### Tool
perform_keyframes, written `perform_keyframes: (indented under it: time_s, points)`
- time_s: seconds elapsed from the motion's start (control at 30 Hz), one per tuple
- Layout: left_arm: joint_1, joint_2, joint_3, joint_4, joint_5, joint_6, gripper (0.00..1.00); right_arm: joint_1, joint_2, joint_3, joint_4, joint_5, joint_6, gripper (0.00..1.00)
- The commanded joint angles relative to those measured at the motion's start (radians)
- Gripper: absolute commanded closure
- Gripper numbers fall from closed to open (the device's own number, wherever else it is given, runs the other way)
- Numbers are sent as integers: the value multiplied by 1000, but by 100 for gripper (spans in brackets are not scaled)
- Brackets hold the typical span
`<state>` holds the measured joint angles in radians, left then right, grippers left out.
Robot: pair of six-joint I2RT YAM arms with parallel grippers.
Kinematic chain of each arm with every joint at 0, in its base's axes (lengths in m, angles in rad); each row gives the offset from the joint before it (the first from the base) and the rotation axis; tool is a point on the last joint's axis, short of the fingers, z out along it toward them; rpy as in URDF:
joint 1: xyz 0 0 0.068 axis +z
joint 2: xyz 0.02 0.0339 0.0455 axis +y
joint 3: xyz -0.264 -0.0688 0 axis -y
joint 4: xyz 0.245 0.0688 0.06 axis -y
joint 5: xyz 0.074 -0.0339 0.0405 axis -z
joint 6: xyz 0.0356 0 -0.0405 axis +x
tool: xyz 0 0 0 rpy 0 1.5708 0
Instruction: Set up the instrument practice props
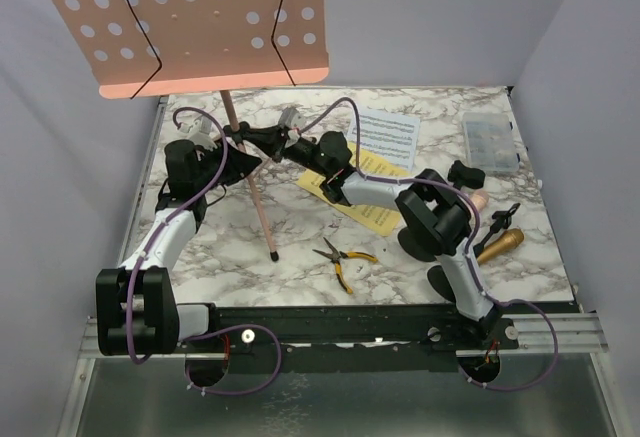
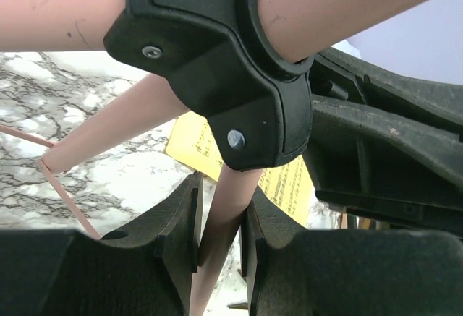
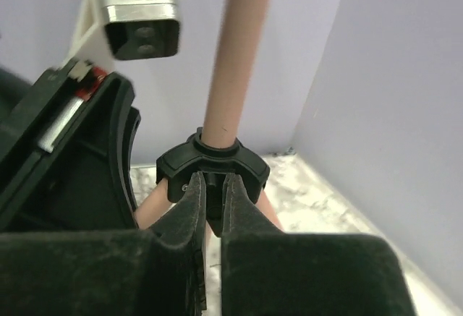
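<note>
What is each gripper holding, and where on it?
The left gripper clamps a pink leg of the music rack below its black hub; the right gripper appears to pinch that hub's front.

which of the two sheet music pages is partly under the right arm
The yellow sheet-music page, nearer the arm bases: the right arm lies across it. The white sheet-music page behind it shows almost whole.
</note>
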<state>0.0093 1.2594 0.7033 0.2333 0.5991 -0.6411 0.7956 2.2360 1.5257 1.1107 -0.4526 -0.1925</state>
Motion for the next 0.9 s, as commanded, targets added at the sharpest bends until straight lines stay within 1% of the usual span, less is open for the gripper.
perform_keyframes:
  time_s: [0.0,0.07,0.13,0.17,0.23,0.27,0.3,0.33,0.37,0.4,0.43,0.5,0.53,0.57,0.6,0.67,0.77,0.87]
  points:
    - [-6,6,-53,-156,50,-64,97,5,-23,73,-246,385,440,100]
    - [-6,3,-57,-154,44,-62,97,4,-73,62,-354,426,651,100]
    - [-6,-1,-58,-149,43,-62,98,4,-112,69,-447,366,704,100]
    - [-6,-8,-58,-149,37,-66,98,2,-132,82,-500,363,746,100]
    - [-6,-16,-60,-150,34,-61,98,-7,-166,105,-624,395,910,100]
    - [-6,-13,-62,-150,31,-63,98,-25,-176,127,-683,358,977,100]
    - [-6,-9,-63,-150,30,-62,98,-50,-174,167,-772,308,1081,100]
    - [-6,-3,-61,-151,32,-63,98,-81,-167,208,-842,232,1188,100]
    - [-6,1,-58,-153,35,-64,98,-108,-153,231,-870,149,1321,100]
    - [-6,2,-57,-152,39,-69,98,-136,-144,218,-828,44,1434,100]
    - [-6,2,-58,-153,39,-70,98,-148,-135,190,-742,-17,1601,100]
    - [-7,-5,-63,-152,29,-69,99,-151,-109,147,-615,-85,1918,100]
    - [-6,-6,-64,-152,23,-69,99,-151,-89,158,-583,-108,2018,100]
    - [-6,-5,-65,-152,22,-69,99,-150,-75,177,-568,-107,2090,100]
    - [-6,-3,-63,-152,21,-70,99,-150,-66,212,-580,-83,2110,100]
    - [-6,-6,-68,-152,13,-77,99,-150,-61,270,-703,-36,2163,100]
    - [-6,-18,-84,-152,-26,-86,100,-150,-60,291,-758,11,2317,100]
    - [-7,-28,-89,-152,-43,-88,100,-151,-60,306,-822,69,2400,100]
